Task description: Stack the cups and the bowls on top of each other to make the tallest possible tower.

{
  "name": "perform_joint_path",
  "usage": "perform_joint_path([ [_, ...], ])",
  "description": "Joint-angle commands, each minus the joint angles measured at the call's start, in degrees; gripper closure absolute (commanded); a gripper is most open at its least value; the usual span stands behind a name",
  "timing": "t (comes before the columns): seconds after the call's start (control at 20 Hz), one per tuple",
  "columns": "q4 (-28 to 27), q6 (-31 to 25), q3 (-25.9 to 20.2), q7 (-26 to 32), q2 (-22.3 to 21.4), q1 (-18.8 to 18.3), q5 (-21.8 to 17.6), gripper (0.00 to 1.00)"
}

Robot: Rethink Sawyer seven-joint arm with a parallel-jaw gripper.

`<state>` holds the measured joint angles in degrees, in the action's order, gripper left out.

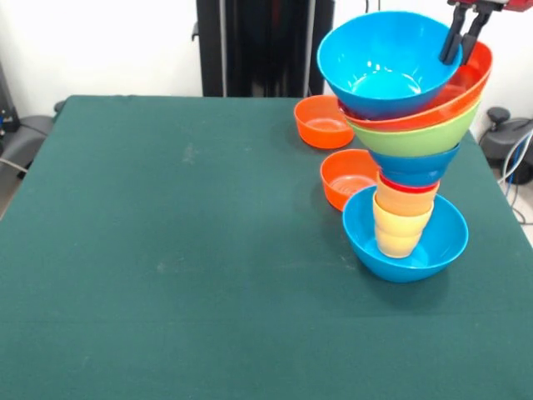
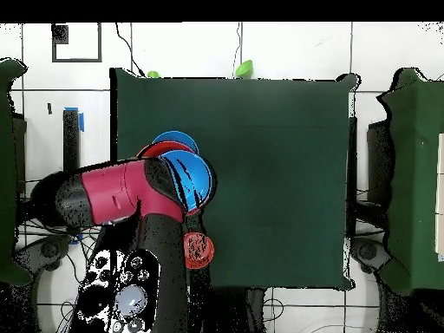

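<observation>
The tower stands at the table's right side in the front view. Its base is a large light-blue bowl (image 1: 443, 247). Nested yellow and orange cups (image 1: 400, 225) rise from it, then a red cup's rim (image 1: 408, 187), a small dark-blue bowl (image 1: 414, 167), a green bowl (image 1: 416, 138) and a large orange bowl (image 1: 468, 82). A second large light-blue bowl (image 1: 383, 62) sits tilted on top. My gripper (image 1: 463, 40) comes down from the top right with its fingers astride this bowl's right rim, shut on it. In the overhead view the arm (image 2: 130, 192) covers most of the tower, and the top bowl (image 2: 195, 178) shows.
Two small orange bowls lie on the green table (image 1: 183, 250) just behind the tower, one near (image 1: 350, 177) and one farther back (image 1: 323, 122). One small orange bowl (image 2: 199, 250) shows in the overhead view. The robot's black pedestal (image 1: 266, 46) stands at the far edge.
</observation>
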<state>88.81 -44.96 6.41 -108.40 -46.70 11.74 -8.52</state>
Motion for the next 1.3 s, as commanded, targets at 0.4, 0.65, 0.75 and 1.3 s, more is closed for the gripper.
perform_joint_path([
  [0.4, -2.53, -1.71, -0.77, -11.88, 2.27, 1.98, 2.81, 1.0],
  [0.65, -3.47, -2.57, -0.62, -11.14, 2.58, 2.11, 3.29, 1.0],
  [0.75, -4.72, -2.94, -0.81, -9.65, 3.09, 1.71, 2.96, 1.0],
  [1.3, -6.67, -5.19, -0.85, -8.49, 2.89, 1.67, 3.11, 1.0],
])
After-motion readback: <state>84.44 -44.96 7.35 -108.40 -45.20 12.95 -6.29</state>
